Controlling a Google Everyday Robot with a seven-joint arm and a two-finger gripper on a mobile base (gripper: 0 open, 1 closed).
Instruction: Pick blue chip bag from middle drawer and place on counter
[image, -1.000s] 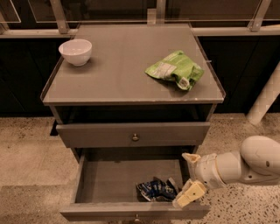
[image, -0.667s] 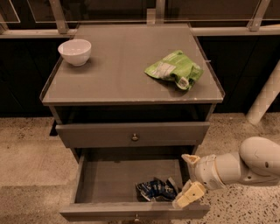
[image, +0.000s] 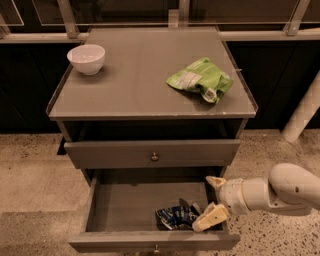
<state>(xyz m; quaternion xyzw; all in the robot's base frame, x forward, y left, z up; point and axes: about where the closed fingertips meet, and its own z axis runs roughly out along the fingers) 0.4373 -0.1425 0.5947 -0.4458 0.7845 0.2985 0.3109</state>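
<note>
The blue chip bag (image: 175, 217), crumpled dark blue with white markings, lies in the front right part of the middle drawer (image: 125, 205), which is pulled open. My gripper (image: 212, 200) reaches in from the right, over the drawer's right side. It is open, with one cream finger near the back and the other just right of the bag, close to or touching its edge. Nothing is held between the fingers. The grey counter (image: 135, 80) is above.
A white bowl (image: 86, 58) sits at the counter's back left and a bright green bag (image: 200, 80) at its right. The upper drawer (image: 150, 152) stands slightly out above the open one. A white post (image: 302, 112) stands at the right on the speckled floor.
</note>
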